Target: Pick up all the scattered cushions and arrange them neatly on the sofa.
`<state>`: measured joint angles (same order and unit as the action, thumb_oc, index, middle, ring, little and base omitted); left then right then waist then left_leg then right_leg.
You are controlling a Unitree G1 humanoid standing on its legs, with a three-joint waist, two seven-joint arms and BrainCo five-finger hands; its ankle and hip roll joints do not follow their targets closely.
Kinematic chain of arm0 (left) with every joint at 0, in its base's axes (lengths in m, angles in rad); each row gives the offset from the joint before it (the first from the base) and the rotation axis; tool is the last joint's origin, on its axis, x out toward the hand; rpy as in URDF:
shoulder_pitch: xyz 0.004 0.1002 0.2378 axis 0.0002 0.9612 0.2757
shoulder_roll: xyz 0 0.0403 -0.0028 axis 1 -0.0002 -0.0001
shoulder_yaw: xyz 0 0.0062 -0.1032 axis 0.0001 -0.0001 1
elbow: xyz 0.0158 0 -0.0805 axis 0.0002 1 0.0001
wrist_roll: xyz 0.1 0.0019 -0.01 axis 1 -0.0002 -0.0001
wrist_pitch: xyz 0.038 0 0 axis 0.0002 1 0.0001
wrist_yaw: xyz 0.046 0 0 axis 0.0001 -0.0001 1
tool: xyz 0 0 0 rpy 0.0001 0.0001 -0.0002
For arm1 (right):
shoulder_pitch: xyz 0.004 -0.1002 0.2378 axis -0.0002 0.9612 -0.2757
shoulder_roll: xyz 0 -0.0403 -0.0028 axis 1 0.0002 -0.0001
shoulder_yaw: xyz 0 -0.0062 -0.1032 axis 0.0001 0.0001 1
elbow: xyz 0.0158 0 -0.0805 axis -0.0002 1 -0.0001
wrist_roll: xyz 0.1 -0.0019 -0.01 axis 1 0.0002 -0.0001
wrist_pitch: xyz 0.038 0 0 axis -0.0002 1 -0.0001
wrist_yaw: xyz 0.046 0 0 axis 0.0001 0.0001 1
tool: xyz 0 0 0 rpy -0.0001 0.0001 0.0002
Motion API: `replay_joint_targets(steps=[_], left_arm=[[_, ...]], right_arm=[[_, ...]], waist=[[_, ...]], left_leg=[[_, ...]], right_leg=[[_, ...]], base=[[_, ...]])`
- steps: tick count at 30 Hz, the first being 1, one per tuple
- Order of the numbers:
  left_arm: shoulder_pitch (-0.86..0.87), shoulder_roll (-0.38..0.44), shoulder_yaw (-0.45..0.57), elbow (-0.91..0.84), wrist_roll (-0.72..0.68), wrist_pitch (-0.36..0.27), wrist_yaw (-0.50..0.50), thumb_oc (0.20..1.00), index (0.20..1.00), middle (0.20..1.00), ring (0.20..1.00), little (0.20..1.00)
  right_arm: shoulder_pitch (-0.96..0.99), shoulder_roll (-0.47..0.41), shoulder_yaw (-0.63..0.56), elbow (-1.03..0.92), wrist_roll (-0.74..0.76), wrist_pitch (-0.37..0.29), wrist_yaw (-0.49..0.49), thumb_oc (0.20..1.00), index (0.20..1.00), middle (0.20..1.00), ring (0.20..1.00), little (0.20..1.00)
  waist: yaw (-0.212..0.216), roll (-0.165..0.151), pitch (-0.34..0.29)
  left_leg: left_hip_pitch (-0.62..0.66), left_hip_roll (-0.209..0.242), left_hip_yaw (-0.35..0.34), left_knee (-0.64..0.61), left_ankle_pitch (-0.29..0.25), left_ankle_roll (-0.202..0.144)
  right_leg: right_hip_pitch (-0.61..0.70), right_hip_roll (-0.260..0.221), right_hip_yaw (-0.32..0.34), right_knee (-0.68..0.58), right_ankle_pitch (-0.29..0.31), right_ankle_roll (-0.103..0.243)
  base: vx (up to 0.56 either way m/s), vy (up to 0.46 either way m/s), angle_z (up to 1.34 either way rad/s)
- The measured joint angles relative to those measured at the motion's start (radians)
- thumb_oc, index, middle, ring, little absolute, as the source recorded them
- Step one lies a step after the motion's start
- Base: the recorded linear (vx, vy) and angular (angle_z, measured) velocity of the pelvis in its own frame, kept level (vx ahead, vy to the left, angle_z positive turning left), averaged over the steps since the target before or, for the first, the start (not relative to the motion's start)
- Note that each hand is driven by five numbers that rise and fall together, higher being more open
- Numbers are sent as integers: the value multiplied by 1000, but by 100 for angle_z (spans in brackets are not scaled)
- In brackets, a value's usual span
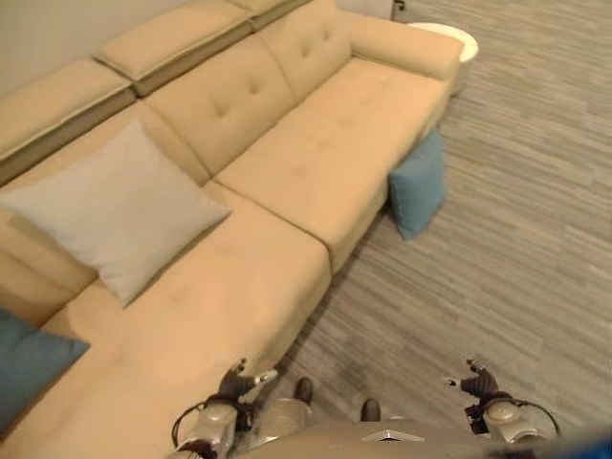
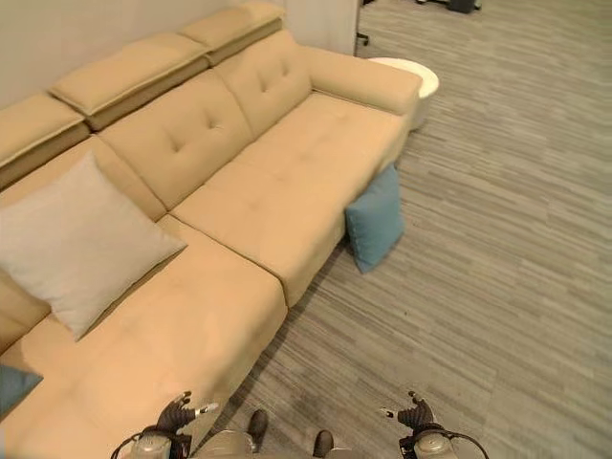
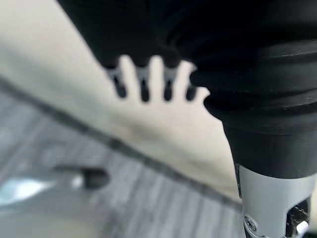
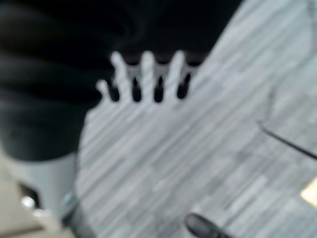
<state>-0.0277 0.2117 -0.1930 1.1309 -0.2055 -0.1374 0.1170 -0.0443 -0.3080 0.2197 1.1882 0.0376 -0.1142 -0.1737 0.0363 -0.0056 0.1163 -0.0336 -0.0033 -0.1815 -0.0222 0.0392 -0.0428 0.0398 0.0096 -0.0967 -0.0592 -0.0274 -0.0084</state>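
Fingers [image 3: 143, 84] of left hand [image 1: 232, 384] straight and spread, empty, low over front edge of sofa [image 1: 287, 182] seat near its left end. Fingers [image 4: 148, 74] of right hand [image 1: 475, 385] likewise straight and spread, empty, above bare grey floor [image 1: 516, 239] well clear of sofa front.

Wide open floor along whole sofa front and out to the right. Round white side table [image 1: 449, 38] tucked behind far armrest.

Blue cushion on floor [image 1: 419, 184]: upright on one edge, flat face leaning against sofa front below far seat section, near armrest end; long axis roughly vertical, top corner just above seat edge.

Pale grey cushion [image 1: 115, 210]: on left seat section, propped against backrest, set square with lower edge roughly parallel to front edge.

Second blue cushion [image 1: 29, 368]: at left end of seat, cut by view edge, corner pointing toward seat middle.
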Motion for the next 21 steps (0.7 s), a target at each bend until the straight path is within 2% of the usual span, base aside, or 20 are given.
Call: replay_joint_targets(steps=[1, 3, 4, 5, 6, 7, 8, 10, 12, 13, 14, 16, 18, 19, 20, 21], left_arm=[[-14, -1, -13, -2, 2, -2, -1, 1000, 1000, 1000, 1000, 1000], [-19, 0, -20, -4, 3, 0, -2, 1000, 1000, 1000, 1000, 1000], [-27, 6, -18, -14, 3, -1, -1, 1000, 1000, 1000, 1000, 1000], [-23, 9, -22, -18, 3, -1, -1, 1000, 1000, 1000, 1000, 1000], [-28, 16, -19, -36, 3, -2, 0, 1000, 1000, 1000, 1000, 1000], [-29, 28, -7, -34, 8, -2, -1, 1000, 1000, 1000, 1000, 1000], [-28, 27, 3, -35, 16, -2, 0, 1000, 1000, 1000, 1000, 1000], [-20, 36, 13, -38, 27, -3, 1, 1000, 1000, 1000, 1000, 1000], [-21, 58, 21, -31, 29, -3, 2, 1000, 1000, 1000, 1000, 1000], [-13, 66, 36, -15, 29, -3, 3, 1000, 1000, 1000, 1000, 1000], [0, 49, 37, 4, 29, -3, 5, 1000, 1000, 1000, 1000, 1000], [9, 30, 34, 13, 29, -2, 5, 1000, 1000, 1000, 1000, 1000], [12, 14, 27, 15, 29, -4, 3, 1000, 1000, 1000, 1000, 1000], [0, 7, 27, 37, 28, -4, 4, 1000, 1000, 1000, 1000, 1000], [-18, 24, 31, 39, 26, -4, 5, 1000, 1000, 1000, 1000, 1000], [-12, 22, 18, 39, 26, -3, 5, 1000, 1000, 1000, 1000, 1000]], right_arm=[[0, 5, -4, 11, 0, -1, 0, 1000, 1000, 1000, 1000, 1000], [-16, 16, -9, 11, -1, -2, -1, 1000, 1000, 1000, 1000, 1000], [-16, 28, -5, 11, 0, -1, -4, 1000, 1000, 1000, 1000, 1000], [-18, 35, -1, 11, -3, -2, -3, 1000, 1000, 1000, 1000, 1000], [-30, 42, 4, 11, -4, -2, -2, 1000, 1000, 1000, 1000, 1000], [-60, 50, 10, 3, -6, -2, -2, 1000, 1000, 1000, 1000, 1000], [-61, 51, 12, 7, -14, -2, -2, 1000, 1000, 1000, 1000, 1000], [-56, 56, 21, 6, -23, -1, -2, 1000, 1000, 1000, 1000, 1000], [-57, 58, 20, -8, -23, -2, -1, 1000, 1000, 1000, 1000, 1000], [-55, 59, 19, -14, -22, -3, -1, 1000, 1000, 1000, 1000, 1000], [-49, 52, 14, -12, -22, -2, -1, 1000, 1000, 1000, 1000, 1000], [-29, 53, 15, -14, -14, -3, -2, 1000, 1000, 1000, 1000, 1000], [-1, 51, 13, -12, -8, -4, -3, 1000, 1000, 1000, 1000, 1000], [0, 54, 0, -13, 1, -4, -7, 1000, 1000, 1000, 1000, 1000], [-5, 61, 8, -15, 15, -4, -8, 1000, 1000, 1000, 1000, 1000], [-11, 55, 21, -15, 18, -4, -9, 1000, 1000, 1000, 1000, 1000]], waist=[[8, -13, 9], [9, -28, 18], [10, -40, 27], [21, -43, 34], [42, -44, 51], [64, -36, 82], [73, -34, 84], [78, -31, 86], [74, -46, 82], [63, -56, 78], [57, -31, 72], [57, -19, 64], [59, -43, 52], [62, -55, 56], [78, -86, 54], [88, -89, 56]], left_leg=[[18, -1, 42, -20, -6, 11], [22, -1, 112, -35, -2, 24], [23, -8, 132, -27, -8, 29], [26, 5, 182, -33, -8, 38], [28, 19, 234, -33, -7, 40], [32, 31, 292, -20, -18, 58], [40, 30, 317, -22, -26, 63], [54, 32, 325, -15, -61, 54], [59, 32, 330, -18, -63, 40], [61, 33, 324, -20, -62, 27], [85, 71, 317, -25, -55, 3], [72, 110, 285, 36, -61, -13], [27, 110, 247, 119, -39, -34], [-20, 110, 217, 221, -40, -40], [-134, 105, 171, 458, -29, -72], [-178, 91, 114, 531, -47, -84]], right_leg=[[-24, -1, 63, 9, 11, 21], [-52, -19, 73, 16, 21, 43], [-71, -24, 74, 31, 27, 38], [-98, -28, 67, 65, 33, 53], [-152, -27, 2, 114, 45, 85], [-188, -73, -177, 187, 10, 94], [-192, -121, -275, 216, 4, 102], [-182, -181, -283, 233, 5, 113], [-181, -213, -244, 230, 9, 128], [-166, -209, -218, 200, 12, 126], [-116, -161, -223, 136, 17, 91], [-59, -113, -239, 84, 16, 81], [-28, -102, -268, 25, 26, 52], [-10, -95, -270, 3, 17, 37], [24, -88, -255, -37, 19, -15], [38, -74, -242, -37, 8, -35]], base=[[-28, 47, -107], [-59, 12, -108], [-54, -19, -94], [-55, -66, -115], [-26, -105, -151], [-2, -143, -143], [58, -139, -114], [124, -147, -52], [158, -165, -18], [194, -290, -1], [178, -308, 4], [114, -256, 11], [141, -283, 28], [125, -173, 1], [205, -187, -17], [351, -185, -28]])
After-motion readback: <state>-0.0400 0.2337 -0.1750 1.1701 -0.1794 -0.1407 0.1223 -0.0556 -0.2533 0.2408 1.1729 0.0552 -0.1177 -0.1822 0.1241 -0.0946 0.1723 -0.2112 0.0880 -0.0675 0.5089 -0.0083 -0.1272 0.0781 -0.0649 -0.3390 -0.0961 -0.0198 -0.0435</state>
